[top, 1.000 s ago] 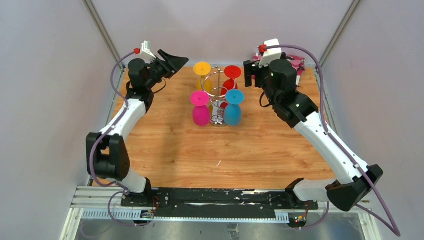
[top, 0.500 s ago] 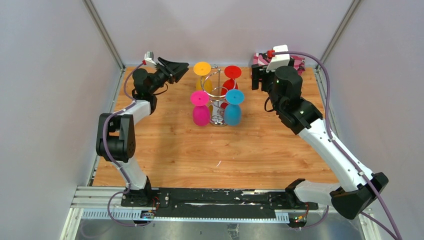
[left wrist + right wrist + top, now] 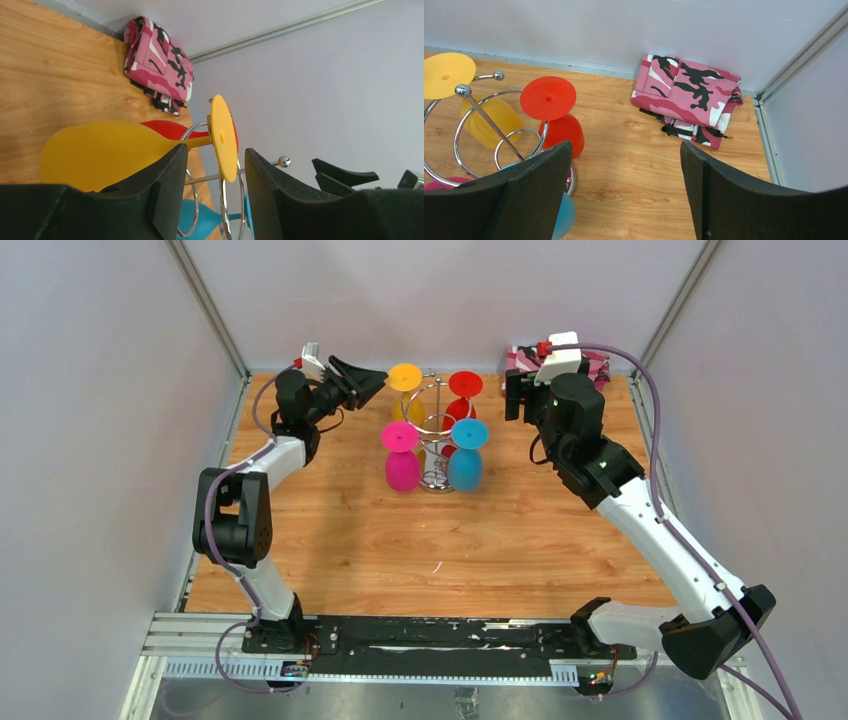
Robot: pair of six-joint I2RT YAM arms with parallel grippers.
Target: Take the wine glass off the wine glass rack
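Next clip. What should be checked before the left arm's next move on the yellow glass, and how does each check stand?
1. Left claw open: ok.
2. Left claw aimed at yellow plastic wine glass's round foot: ok.
3. Foot already between its fingers: not yet.
4. Glass hanging upside down on shiny chrome wire rack: ok.
5. Right claw open, apart from rack: ok.

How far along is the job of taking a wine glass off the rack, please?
Done: nothing is off yet; the yellow glass, red glass, pink glass and blue glass all hang on the wine glass rack. In hand: the left gripper, jaws open, lines up on the yellow glass's foot; the right gripper is open, empty. Left: grip, lift clear.
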